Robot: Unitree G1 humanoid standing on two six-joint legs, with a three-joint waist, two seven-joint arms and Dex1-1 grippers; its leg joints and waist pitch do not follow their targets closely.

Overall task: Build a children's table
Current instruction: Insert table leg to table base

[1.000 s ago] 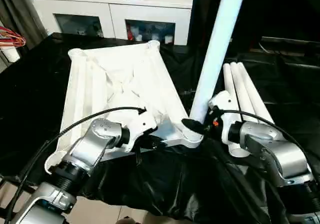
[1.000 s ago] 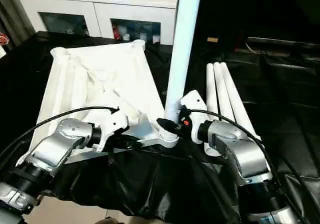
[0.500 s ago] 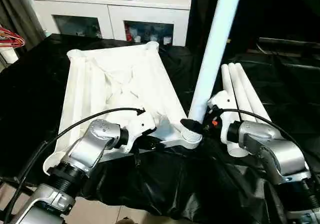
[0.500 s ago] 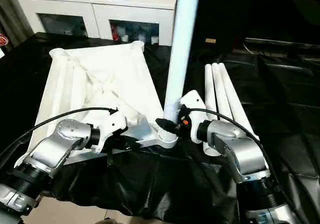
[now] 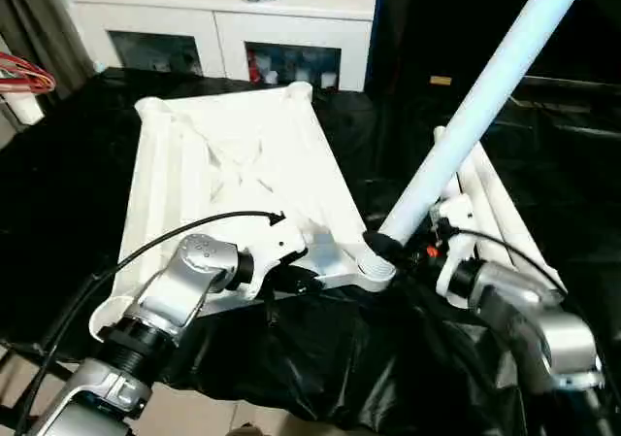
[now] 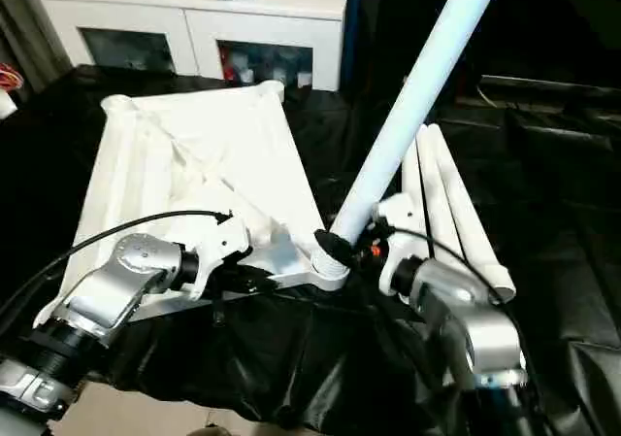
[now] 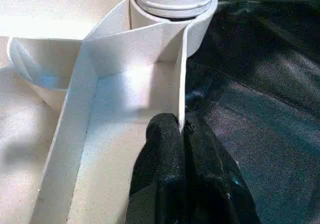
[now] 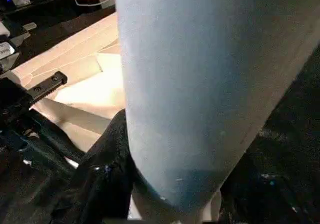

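One leg point(image 5: 466, 130) leans in the corner socket point(image 5: 374, 266): my right tool point(image 5: 388, 247) grasping it must straighten it upright, left tool point(image 7: 182, 149) clenched on the top's rib point(image 7: 181, 79) beside that socket.

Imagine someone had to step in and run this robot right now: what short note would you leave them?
Left end effector: shut on the thin edge wall of the tabletop, near its front right corner socket.
Right end effector: clamped on the lower end of one leg, whose foot sits at that socket, leaning away to the right, not upright.
Done: tabletop lies upside down on the black cloth.
Left: straighten and seat this leg, then fit the three spare legs lying to the right.
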